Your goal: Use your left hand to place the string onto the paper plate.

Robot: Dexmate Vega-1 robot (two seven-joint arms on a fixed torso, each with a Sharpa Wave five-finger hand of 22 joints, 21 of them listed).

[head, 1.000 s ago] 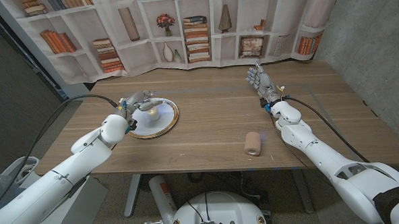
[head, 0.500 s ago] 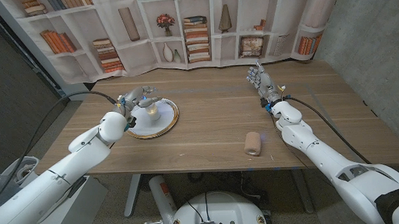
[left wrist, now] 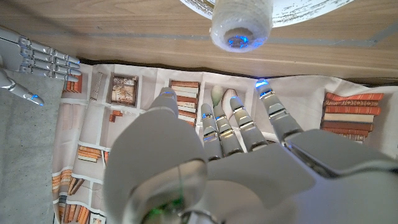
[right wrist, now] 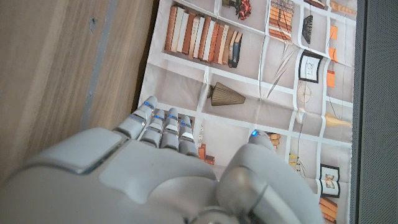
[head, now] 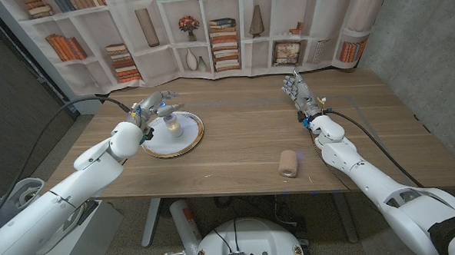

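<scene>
Now the string (head: pixel 174 127) stands upright on the paper plate (head: pixel 188 141), just right of the left hand (head: pixel 153 108), whose fingers are spread apart and hold nothing.

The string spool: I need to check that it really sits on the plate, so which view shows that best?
The head view. It shows the whole string spool standing on the paper plate, with the left hand open just behind it. The left wrist view catches the spool's end and part of the plate rim.
</scene>
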